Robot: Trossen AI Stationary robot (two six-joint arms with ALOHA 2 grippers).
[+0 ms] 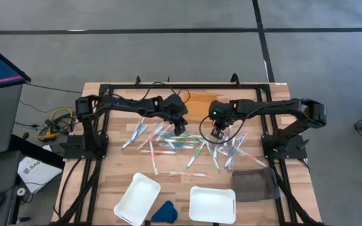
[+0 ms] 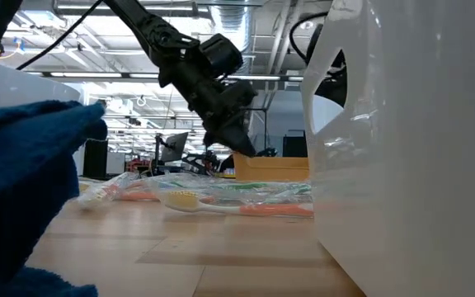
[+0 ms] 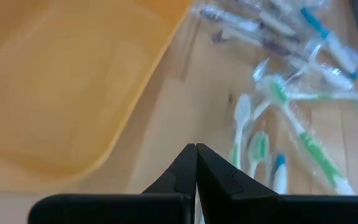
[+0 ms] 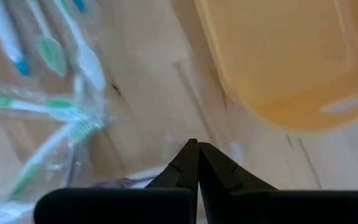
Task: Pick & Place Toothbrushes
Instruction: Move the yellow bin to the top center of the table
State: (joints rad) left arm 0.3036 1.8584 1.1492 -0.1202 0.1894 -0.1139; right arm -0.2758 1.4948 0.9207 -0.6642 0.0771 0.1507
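Starting at the left, the left gripper (image 1: 181, 127) is hanging over the middle of the tabletop (image 1: 105, 182), toward its far edge, with its fingers pressed fully together and nothing between them; the left wrist view is showing them meeting in a point above bare wood, just beside the yellow tray (image 3: 61, 87). The toothbrushes (image 1: 168, 143) are lying scattered across the centre of the tabletop, many in clear wrappers, overlapping one another, none yet in the two white trays (image 1: 137, 198) sitting at the near edge. The right gripper (image 1: 218, 133) is hovering over the right part of the scatter, jaws likewise shut tight and empty. The likely trouble from here: with both sets of fingers closed, a descent would be pushing brushes aside rather than catching one, so each needs opening first. The slippery wrappers could be letting a brush slide out of a pinch, and because the sticks are crossing each other, a grasp could be dragging a neighbour along. The two grippers are working near each other, so reaching for the same patch risks a collision. A dark tray (image 1: 255, 183) near the right-hand edge and a small blue object (image 1: 164, 212) between the white trays are lying clear of the pile. No brand or label on the table is readable.
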